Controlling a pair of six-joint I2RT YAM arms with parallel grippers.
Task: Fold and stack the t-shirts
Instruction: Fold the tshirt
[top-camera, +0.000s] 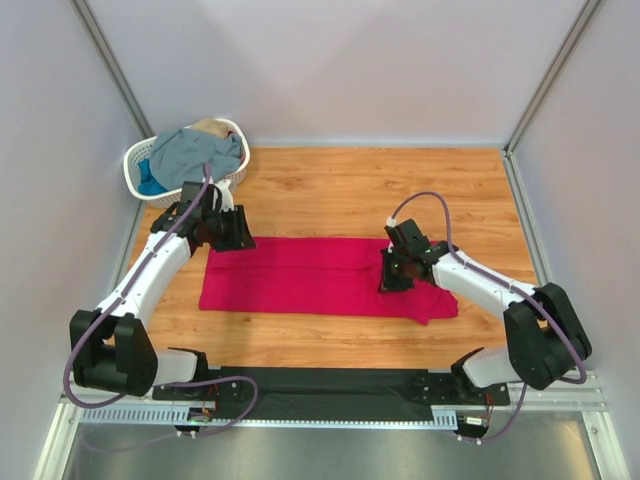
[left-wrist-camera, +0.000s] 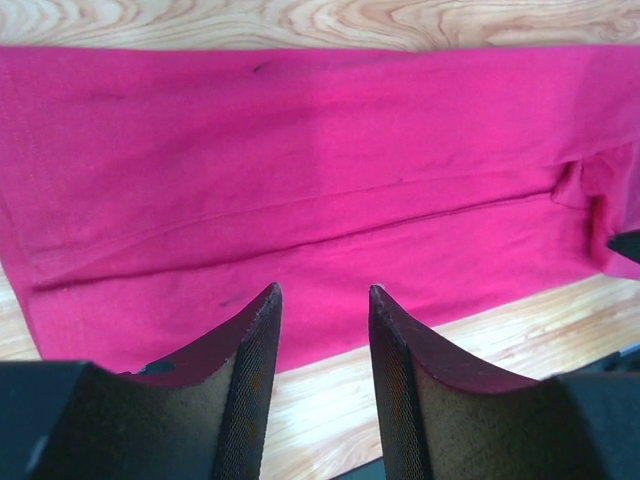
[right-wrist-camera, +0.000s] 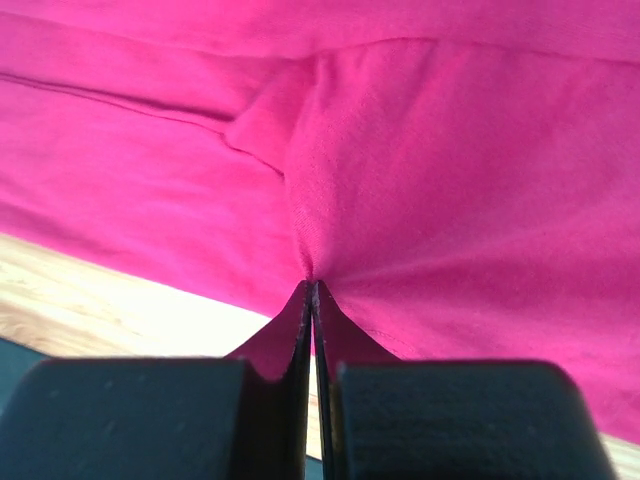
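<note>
The crimson-pink t-shirt (top-camera: 310, 275) lies folded into a long band across the table. My left gripper (top-camera: 232, 240) is open and empty above the band's far left corner; in the left wrist view its gripper (left-wrist-camera: 322, 292) hovers over the shirt (left-wrist-camera: 320, 180). My right gripper (top-camera: 392, 280) is shut on a pinch of the shirt near its right end; the right wrist view shows the gripper (right-wrist-camera: 311, 285) clamped on the cloth (right-wrist-camera: 430, 170), which puckers at the tips. Grey-blue (top-camera: 195, 152), bright blue (top-camera: 150, 183) and tan (top-camera: 208, 125) t-shirts lie heaped in the basket.
The white lattice basket (top-camera: 135, 165) stands at the far left corner against the wall. A black strip (top-camera: 320, 380) runs along the table's near edge between the arm bases. Light walls close the table on three sides.
</note>
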